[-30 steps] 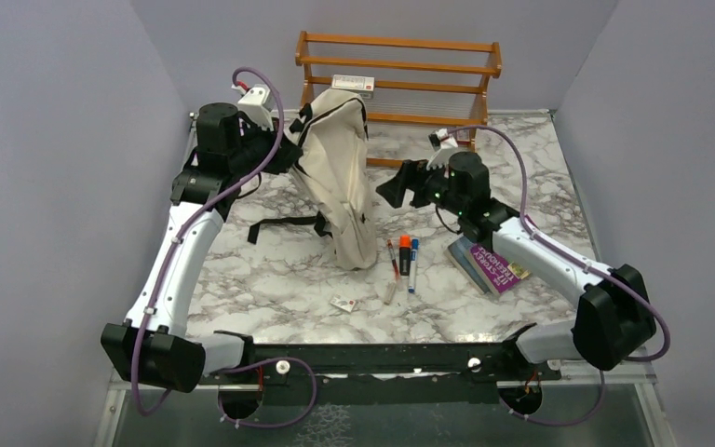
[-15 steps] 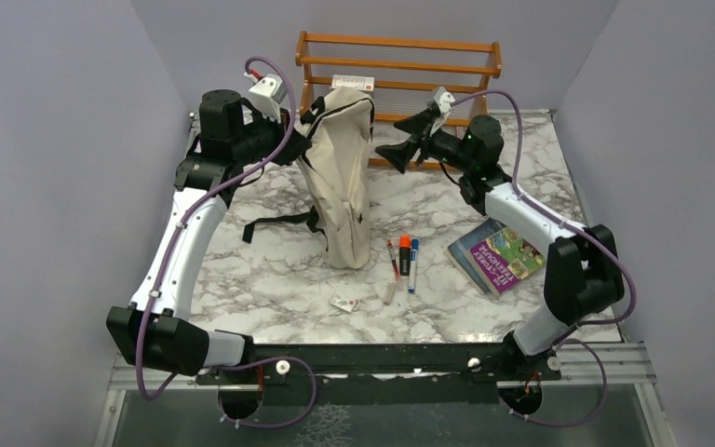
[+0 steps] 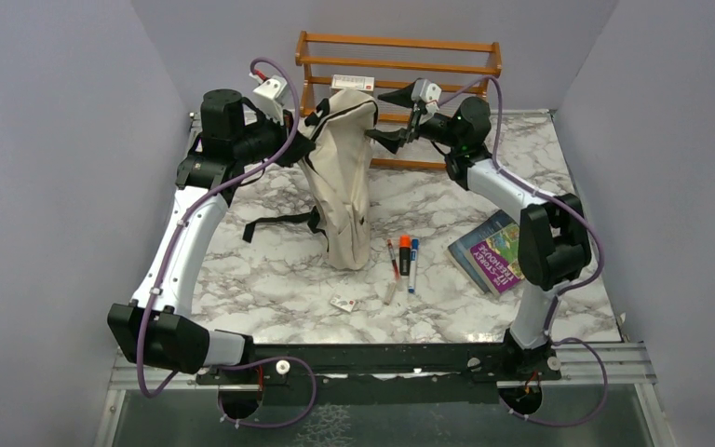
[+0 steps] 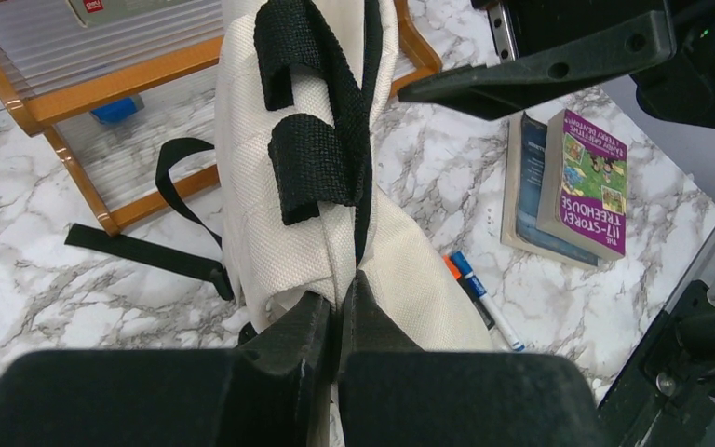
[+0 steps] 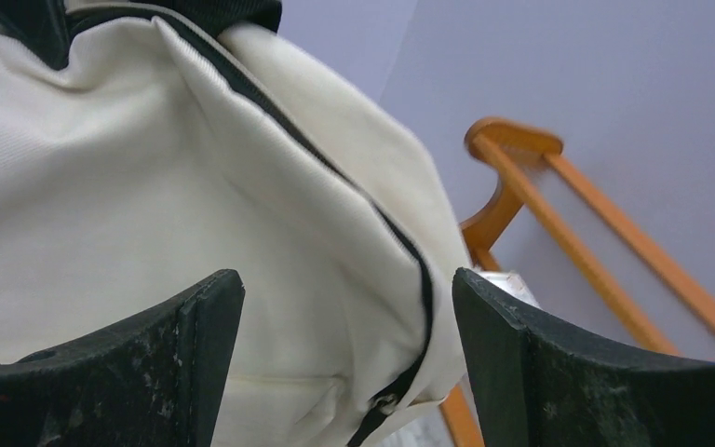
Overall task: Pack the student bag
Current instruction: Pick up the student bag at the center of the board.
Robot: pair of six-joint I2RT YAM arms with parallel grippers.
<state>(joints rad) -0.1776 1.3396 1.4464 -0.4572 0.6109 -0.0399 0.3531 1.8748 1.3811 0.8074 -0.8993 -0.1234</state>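
One student bag [image 3: 343,186] (contents unseen) stands gripped by left fingers [image 4: 289,346]; right fingers [image 5: 195,326] gape beside it.

The student bag [image 3: 343,186] is a soft cream fabric backpack with black straps and a black zipper; it stands upright and drawn tall, top toward 12 o'clock, lower end on the marble surface [image 3: 270,279] near centre; one strap trails toward 9 o'clock; the left hand [image 4: 340,321] pinches its fabric.

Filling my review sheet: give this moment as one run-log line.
left gripper: shut on student bag, holding it upright | right gripper: open beside bag's top | books, markers: on table
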